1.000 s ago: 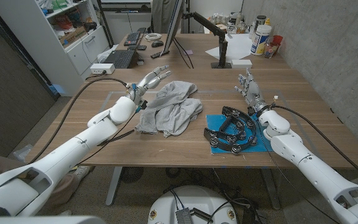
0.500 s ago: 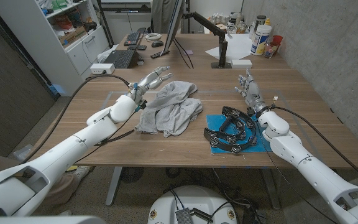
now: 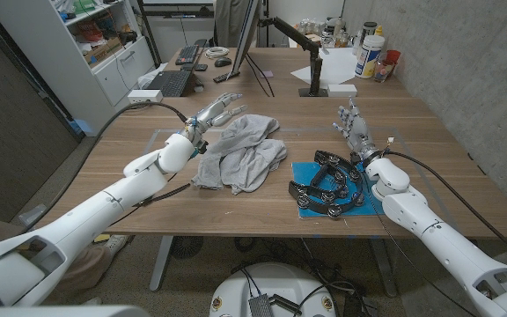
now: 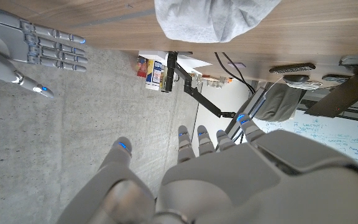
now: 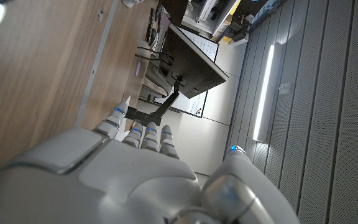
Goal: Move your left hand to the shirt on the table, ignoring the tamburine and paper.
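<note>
Shirt (image 3: pixel 242 151) just beside left hand (image 3: pixel 215 112)

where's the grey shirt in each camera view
Head view: the grey shirt lies crumpled on the table's middle, just right of the left hand.
Left wrist view: its rounded edge shows at the top middle, on the wood.
Right wrist view: a bit of it shows at the top edge, left of the middle.
Shared landmark: the right hand, standing near the concrete wall, also appears at the left wrist view's upper left.

Soft matt grey cloth shirt (image 3: pixel 240 150), smooth wooden table (image 3: pixel 429 180), glossy black tamburine (image 3: pixel 326 185)
</note>
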Robot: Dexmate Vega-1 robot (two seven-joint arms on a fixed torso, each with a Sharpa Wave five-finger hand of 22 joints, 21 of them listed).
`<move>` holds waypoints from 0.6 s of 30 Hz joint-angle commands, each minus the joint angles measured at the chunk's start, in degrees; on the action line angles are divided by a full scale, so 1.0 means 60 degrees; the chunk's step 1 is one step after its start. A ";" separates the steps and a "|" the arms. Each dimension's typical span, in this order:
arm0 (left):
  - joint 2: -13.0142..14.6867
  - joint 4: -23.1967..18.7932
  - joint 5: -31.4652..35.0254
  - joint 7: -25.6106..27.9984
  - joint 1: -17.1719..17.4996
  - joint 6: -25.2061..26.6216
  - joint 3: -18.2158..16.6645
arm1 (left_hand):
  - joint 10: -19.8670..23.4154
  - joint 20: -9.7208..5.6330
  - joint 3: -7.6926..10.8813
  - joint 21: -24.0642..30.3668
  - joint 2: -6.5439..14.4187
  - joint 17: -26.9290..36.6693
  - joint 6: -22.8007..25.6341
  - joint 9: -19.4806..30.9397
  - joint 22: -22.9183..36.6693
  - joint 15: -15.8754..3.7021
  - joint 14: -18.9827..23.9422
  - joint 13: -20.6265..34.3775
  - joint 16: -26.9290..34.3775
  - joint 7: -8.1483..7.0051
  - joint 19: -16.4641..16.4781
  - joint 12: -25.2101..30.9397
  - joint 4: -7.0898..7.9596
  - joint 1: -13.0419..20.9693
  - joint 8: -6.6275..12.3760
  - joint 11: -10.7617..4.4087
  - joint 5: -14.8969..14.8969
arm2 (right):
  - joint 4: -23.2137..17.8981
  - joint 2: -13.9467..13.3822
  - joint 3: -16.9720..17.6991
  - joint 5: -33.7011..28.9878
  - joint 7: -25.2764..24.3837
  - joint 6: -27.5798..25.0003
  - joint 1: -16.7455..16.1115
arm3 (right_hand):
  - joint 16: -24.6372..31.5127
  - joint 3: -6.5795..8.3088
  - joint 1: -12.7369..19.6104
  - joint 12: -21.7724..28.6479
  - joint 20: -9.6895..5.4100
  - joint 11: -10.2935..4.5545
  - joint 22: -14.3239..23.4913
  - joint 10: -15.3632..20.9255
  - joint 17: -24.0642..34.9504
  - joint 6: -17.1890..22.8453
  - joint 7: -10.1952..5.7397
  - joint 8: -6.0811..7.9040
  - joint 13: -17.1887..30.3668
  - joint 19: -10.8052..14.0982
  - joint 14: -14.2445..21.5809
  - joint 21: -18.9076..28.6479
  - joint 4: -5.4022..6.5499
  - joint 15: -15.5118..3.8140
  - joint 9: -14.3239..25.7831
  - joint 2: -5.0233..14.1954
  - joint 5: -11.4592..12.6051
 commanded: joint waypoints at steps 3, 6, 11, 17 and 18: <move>0.0071 -0.0437 0.1008 0.0390 0.0080 0.0863 0.0175 | 0.0064 -0.0004 0.0003 -0.0037 0.0030 0.0006 0.0109 0.0014 0.0025 -0.0042 0.0042 0.0001 0.0068 0.0023 0.0048 0.0078 -0.0077 0.0102 0.0057 -0.0022 0.0007 | -0.0034 -0.0037 0.0021 0.0015 0.0019 0.0018 -0.0041 | -0.0031 -0.0040 -0.0042 0.0001 -0.0026 0.0076 0.0030 -0.0029 0.0006 0.0042 0.0058 0.0019 0.0007 0.0064 -0.0094 -0.0034 -0.0003 -0.0010 0.0038 -0.0016 0.0001; 0.0113 -0.0547 0.1408 0.0374 0.0011 0.1203 0.0296 | 0.0132 0.0007 0.0003 -0.0056 0.0041 0.0005 0.0125 0.0014 0.0026 -0.0059 0.0094 -0.0005 0.0080 0.0023 0.0075 0.0103 -0.0089 0.0110 0.0050 -0.0030 0.0004 | -0.0068 -0.0047 0.0029 0.0039 0.0015 -0.0018 -0.0050 | -0.0029 -0.0043 -0.0041 0.0002 -0.0025 0.0075 0.0030 -0.0029 0.0003 0.0047 0.0063 0.0020 0.0007 0.0068 -0.0093 -0.0048 -0.0004 -0.0009 0.0038 -0.0015 0.0001; 0.0038 -0.0545 0.2018 0.0596 -0.0072 0.1599 0.0492 | 0.0265 -0.0016 0.0003 -0.0079 0.0063 0.0004 0.0277 0.0015 0.0026 -0.0122 0.0246 -0.0020 0.0113 0.0007 0.0199 0.0148 -0.0119 0.0128 0.0078 -0.0028 -0.0003 | -0.0037 -0.0055 0.0030 0.0039 0.0079 0.0032 -0.0039 | -0.0027 -0.0042 -0.0040 0.0002 -0.0028 0.0080 0.0030 -0.0029 0.0000 0.0052 0.0060 0.0021 0.0006 0.0082 -0.0094 -0.0071 -0.0003 -0.0010 0.0038 0.0004 0.0004; -0.0088 -0.0341 0.2137 0.0495 -0.0255 0.1744 0.0643 | 0.0268 -0.0018 0.0003 -0.0097 0.0073 0.0003 0.0287 0.0015 0.0027 -0.0116 0.0268 -0.0025 0.0112 0.0031 0.0219 0.0146 -0.0127 0.0133 0.0069 -0.0029 -0.0005 | -0.0028 -0.0092 0.0049 0.0053 0.0105 0.0005 -0.0018 | -0.0027 -0.0046 -0.0048 0.0002 -0.0025 0.0072 0.0031 -0.0030 -0.0002 0.0054 0.0067 0.0020 0.0005 0.0084 -0.0102 -0.0099 0.0003 -0.0020 0.0038 0.0020 0.0004; -0.0086 -0.0342 0.2135 0.0496 -0.0257 0.1747 0.0647 | 0.0263 -0.0017 0.0003 -0.0103 0.0076 0.0003 0.0267 0.0015 0.0027 -0.0118 0.0268 -0.0026 0.0108 0.0033 0.0222 0.0143 -0.0130 0.0135 0.0058 -0.0029 -0.0005 | -0.0028 -0.0092 0.0049 0.0053 0.0105 0.0004 -0.0018 | -0.0026 -0.0047 -0.0049 -0.0001 -0.0021 0.0070 0.0031 -0.0036 -0.0003 0.0056 0.0066 0.0020 0.0005 0.0084 -0.0100 -0.0105 0.0003 -0.0013 0.0038 0.0021 0.0004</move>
